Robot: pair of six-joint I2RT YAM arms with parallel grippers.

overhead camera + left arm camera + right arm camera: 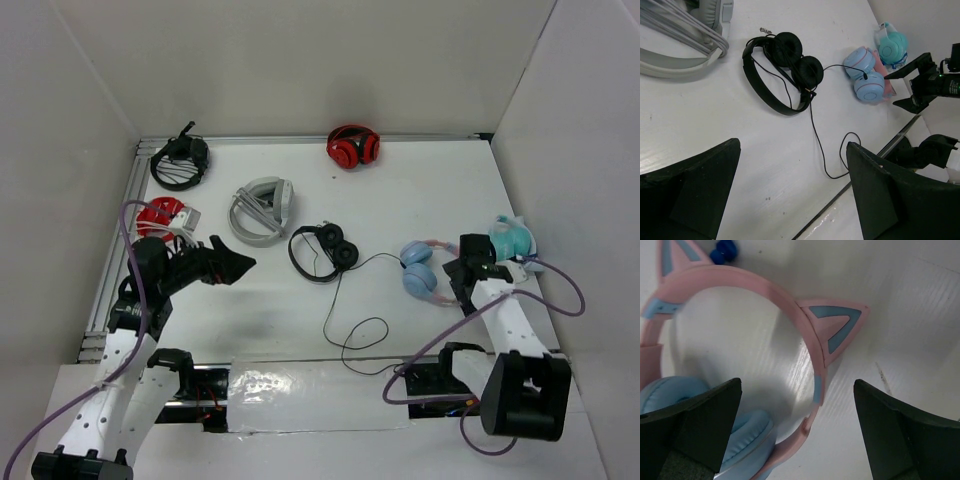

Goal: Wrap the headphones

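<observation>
Right gripper hangs wide open just above the headphones at the table's right side; left gripper gapes too, well apart. Light, springy band, soft cups: probably best pinched at the band. Its limp cable sprawls over smooth white tabletop, plain walls around.

headphones | light blue cups, pink cat-ear band | lying flat at right | cable loose, unwrapped
</observation>
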